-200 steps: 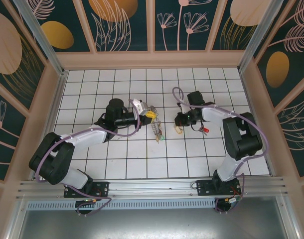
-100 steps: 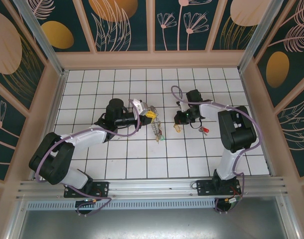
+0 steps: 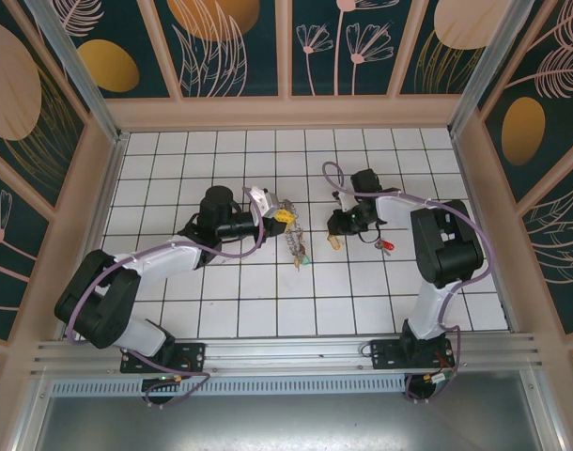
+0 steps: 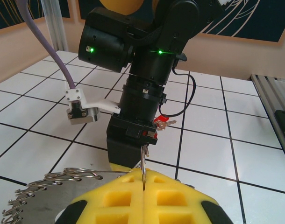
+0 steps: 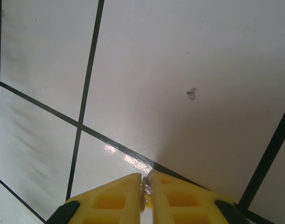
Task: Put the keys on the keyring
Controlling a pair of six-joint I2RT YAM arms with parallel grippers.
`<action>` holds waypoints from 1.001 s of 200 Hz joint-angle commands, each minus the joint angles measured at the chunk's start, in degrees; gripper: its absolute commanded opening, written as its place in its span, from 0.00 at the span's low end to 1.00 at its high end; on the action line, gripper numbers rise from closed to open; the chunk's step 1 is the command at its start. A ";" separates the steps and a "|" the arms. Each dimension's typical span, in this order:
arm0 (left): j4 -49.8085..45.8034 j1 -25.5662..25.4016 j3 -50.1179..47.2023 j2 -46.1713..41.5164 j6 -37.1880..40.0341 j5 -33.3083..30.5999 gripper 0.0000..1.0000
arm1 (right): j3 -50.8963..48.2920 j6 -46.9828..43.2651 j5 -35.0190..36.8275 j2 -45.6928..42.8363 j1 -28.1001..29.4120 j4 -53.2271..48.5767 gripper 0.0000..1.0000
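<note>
As left gripper (image 4: 143, 189) pinches keyring (image 4: 70, 175), red key (image 4: 160, 121) lies apart (probably loose).

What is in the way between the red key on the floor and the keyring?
The right gripper itself sits between them: the red key lies on its far side from the keyring, which the left gripper holds. Nothing else visible blocks the way.

Keyring (image 3: 293, 237) left of key (image 3: 387, 246)
</note>
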 commanded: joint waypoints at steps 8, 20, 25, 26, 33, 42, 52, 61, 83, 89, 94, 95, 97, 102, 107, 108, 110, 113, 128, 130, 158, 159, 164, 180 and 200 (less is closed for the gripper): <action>1.53 -0.38 0.53 -0.81 0.96 1.03 0.00 | 0.90 -1.09 -0.90 -0.27 -0.41 -2.42 0.12; 1.53 -0.41 0.54 -0.79 0.95 1.06 0.00 | 0.95 -1.00 -0.70 -0.05 -0.38 -2.34 0.12; 1.53 -0.40 0.58 -0.83 0.91 1.04 0.00 | 1.01 -1.08 -0.70 0.03 -0.37 -2.42 0.12; 1.53 -0.37 0.59 -0.83 0.90 1.03 0.00 | 1.02 -1.08 -0.70 0.08 -0.35 -2.47 0.12; 1.53 -0.41 0.65 -0.88 0.99 1.03 0.00 | 1.03 -1.09 -0.54 0.13 -0.36 -2.44 0.12; 1.49 -0.43 0.64 -0.86 0.93 0.99 0.00 | 1.12 -1.08 -0.47 0.28 -0.40 -2.50 0.12; 1.44 -0.35 0.62 -0.96 0.98 1.02 0.00 | 1.38 -1.17 -0.53 0.37 -0.42 -2.68 0.12; 1.36 -0.39 0.60 -1.01 1.00 0.88 0.00 | 1.47 -1.30 -0.52 0.44 -0.38 -2.69 0.12; 1.18 -0.42 0.78 -1.01 1.02 0.90 0.00 | 1.63 -1.24 -0.10 0.13 -0.40 -2.47 0.10; 1.17 -0.38 0.78 -0.93 1.13 0.86 0.00 | 1.56 -1.17 0.19 0.05 -0.37 -2.41 0.08; 1.18 -0.41 0.78 -0.93 1.10 0.88 0.00 | 1.56 -1.10 0.39 -0.16 -0.34 -2.39 0.08; 1.18 -0.37 0.78 -0.93 1.09 0.87 0.00 | 1.56 -1.09 0.42 -0.19 -0.38 -2.32 0.07; 1.11 -0.37 0.76 -0.95 1.15 0.92 0.00 | 1.50 -1.09 0.43 -0.28 -0.41 -2.27 0.07; 1.10 -0.42 0.80 -0.93 1.08 0.79 0.00 | 1.43 -1.09 0.57 -0.53 -0.41 -2.05 0.07; 1.18 -0.40 0.85 -0.92 1.16 0.78 0.00 | 1.34 -1.09 0.61 -0.74 -0.37 -1.83 0.07; 1.18 -0.41 0.86 -0.92 1.16 0.82 0.00 | 1.32 -1.09 0.66 -0.79 -0.40 -1.82 0.07; 1.18 -0.42 0.86 -0.92 1.17 0.82 0.00 | 1.30 -1.11 0.69 -0.87 -0.35 -1.77 0.06; 1.18 -0.40 0.87 -0.86 1.16 0.85 0.00 | 1.30 -1.17 0.66 -0.97 -0.39 -1.73 0.06; 1.18 -0.42 1.14 -0.58 1.07 1.05 0.00 | 1.15 -1.44 1.21 -1.58 -0.31 -1.40 0.03; 1.18 -0.38 1.13 -0.53 1.06 1.03 0.00 | 1.09 -1.44 1.22 -1.65 -0.28 -1.34 0.03; 1.27 -0.35 1.44 -0.30 0.94 1.21 0.00 | -2.24 -2.90 -0.87 -6.44 -0.41 2.82 0.00; 1.31 -0.34 1.46 -0.31 0.92 1.25 0.00 | -2.45 -3.05 -1.00 -6.76 -0.42 3.01 0.00; 1.27 -0.37 1.53 -0.27 0.93 1.23 0.00 | -3.55 -3.48 -1.85 -8.38 -0.28 4.26 0.00; 1.22 -0.41 1.52 -0.31 1.07 1.23 0.00 | -8.05 -4.78 -4.63 -14.79 -0.28 9.44 0.00; 1.27 -0.43 1.39 -0.29 1.04 1.30 0.00 | -14.27 -6.67 -7.25 -24.93 -0.35 16.97 0.00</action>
